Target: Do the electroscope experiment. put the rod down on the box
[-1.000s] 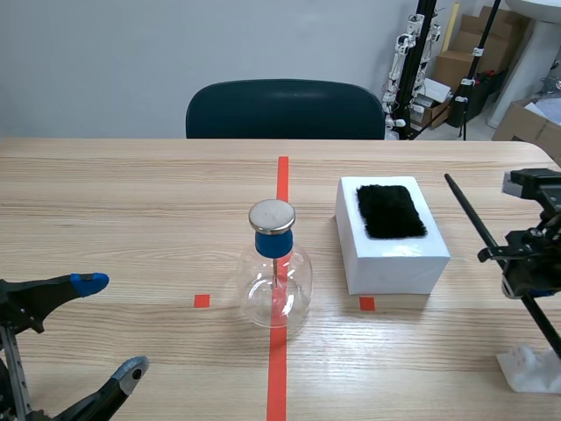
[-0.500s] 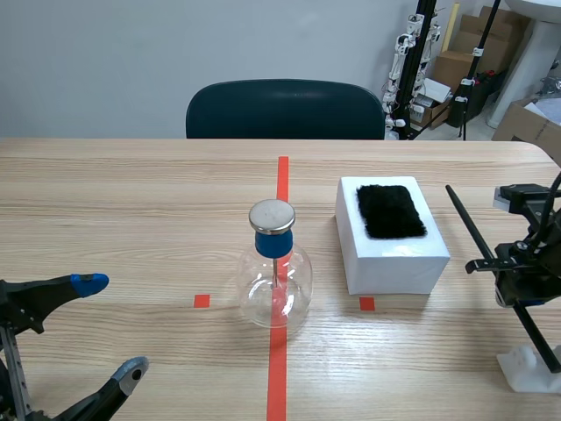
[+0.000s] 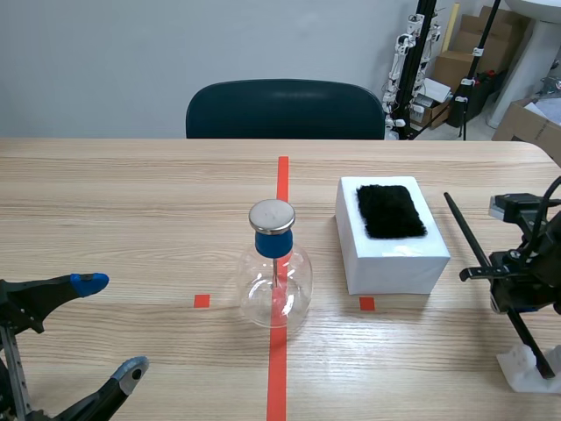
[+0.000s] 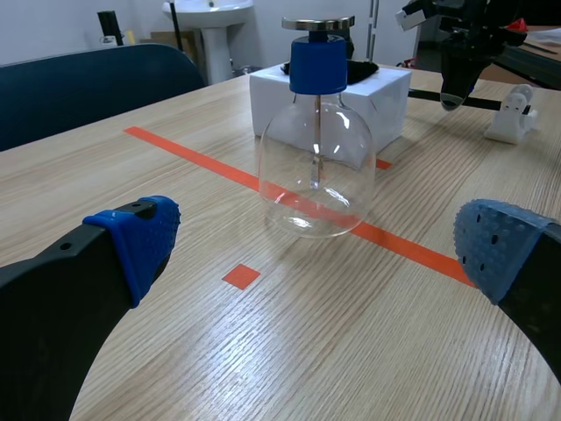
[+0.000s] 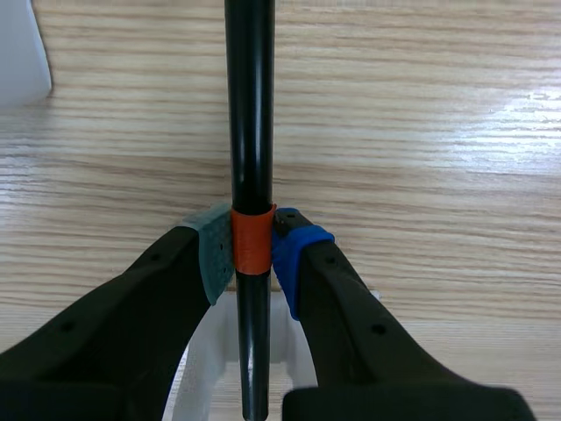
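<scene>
Rod (image 5: 250, 105) lower, within right pincer (image 5: 252, 250)

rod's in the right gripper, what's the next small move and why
Probably open the right gripper to let go of the rod. It is shut on the black rod at its orange band, and the rod slants over the small white stand, apart from the box.

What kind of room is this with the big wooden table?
Probably a robot lab or workshop. A glass electroscope flask stands on a wooden table marked with tape, an office chair sits behind it, and cardboard boxes are piled in the far corner.
</scene>
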Available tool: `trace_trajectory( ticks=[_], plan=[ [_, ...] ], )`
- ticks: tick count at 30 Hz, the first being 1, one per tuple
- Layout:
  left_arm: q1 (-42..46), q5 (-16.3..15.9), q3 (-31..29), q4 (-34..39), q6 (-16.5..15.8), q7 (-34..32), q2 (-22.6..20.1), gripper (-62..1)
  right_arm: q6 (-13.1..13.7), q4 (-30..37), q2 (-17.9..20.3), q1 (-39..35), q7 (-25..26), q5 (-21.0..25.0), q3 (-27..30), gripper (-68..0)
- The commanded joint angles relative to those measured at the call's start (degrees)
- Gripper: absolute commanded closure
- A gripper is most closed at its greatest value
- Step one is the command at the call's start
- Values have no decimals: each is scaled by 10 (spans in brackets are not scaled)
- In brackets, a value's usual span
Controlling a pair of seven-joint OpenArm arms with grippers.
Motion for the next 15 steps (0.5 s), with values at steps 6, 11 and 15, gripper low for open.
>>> trace_trajectory(
  ticks=[6,11,15],
  plan=[
    [-2,-5,-5,6,-1,-10,-3,-623,0,5,5,15,11,-11,-1,-166],
    [-2,-5,-5,6,-1,-10,-3,-623,0,5,5,14,11,-16,-1,-275],
    [-2,-5,-5,6,-1,-10,-3,-623,0,5,5,14,23,-22,-1,-371]
  ],
)
